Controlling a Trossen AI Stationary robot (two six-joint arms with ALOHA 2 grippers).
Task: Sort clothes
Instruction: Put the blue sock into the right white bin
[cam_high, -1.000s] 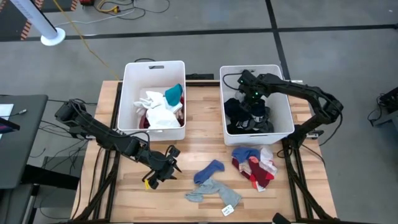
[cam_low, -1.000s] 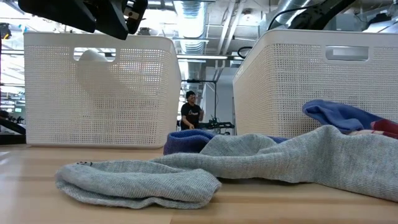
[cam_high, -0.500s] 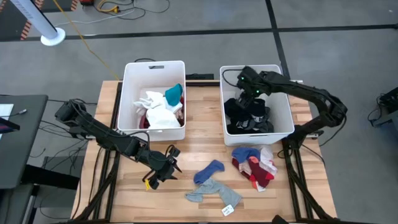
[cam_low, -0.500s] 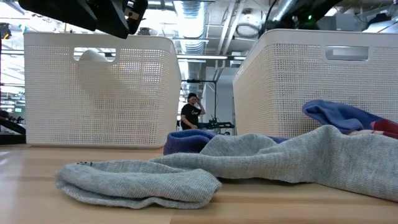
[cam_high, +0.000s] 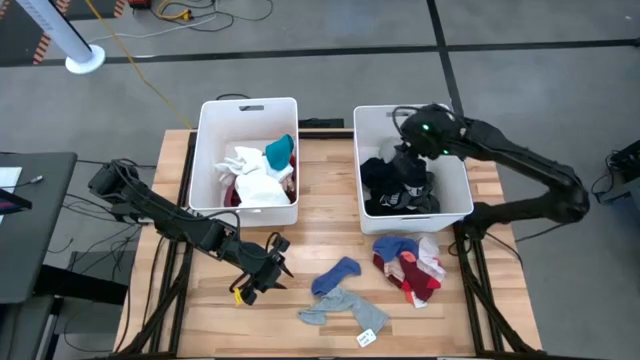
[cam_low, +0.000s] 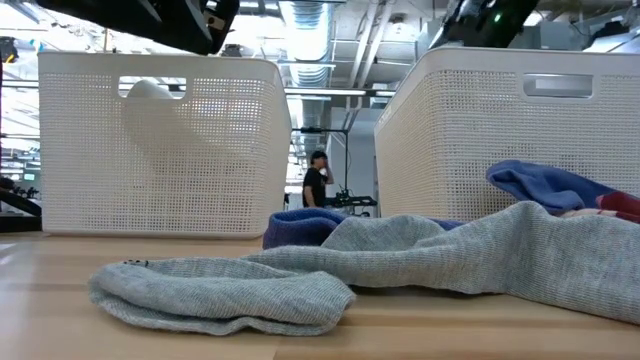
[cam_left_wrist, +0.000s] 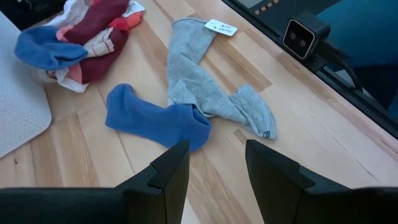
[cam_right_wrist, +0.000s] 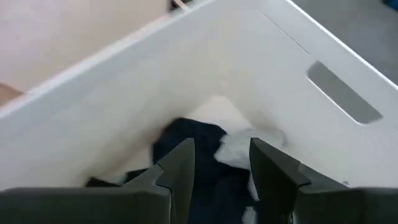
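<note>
Right gripper (cam_right_wrist: 219, 171): fingers spread, empty, above dark clothes (cam_high: 398, 185) in right bin (cam_high: 362, 160). Left gripper (cam_left_wrist: 214, 168): spread, empty, near blue sock (cam_left_wrist: 155, 118) and grey sock (cam_left_wrist: 211, 93). Limp, light; pinch mid-fold.

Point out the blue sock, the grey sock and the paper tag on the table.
blue sock (cam_left_wrist: 155, 118), left wrist view, middle.
grey sock (cam_left_wrist: 208, 93), left wrist view, mid-length.
paper tag (cam_left_wrist: 221, 27), left wrist view, centre.

The right gripper (cam_high: 412, 150) now sits higher above the right bin (cam_high: 460, 205), its arm swung outward, with empty, parted fingers (cam_right_wrist: 177, 168) over the dark clothes (cam_high: 395, 185).
</note>
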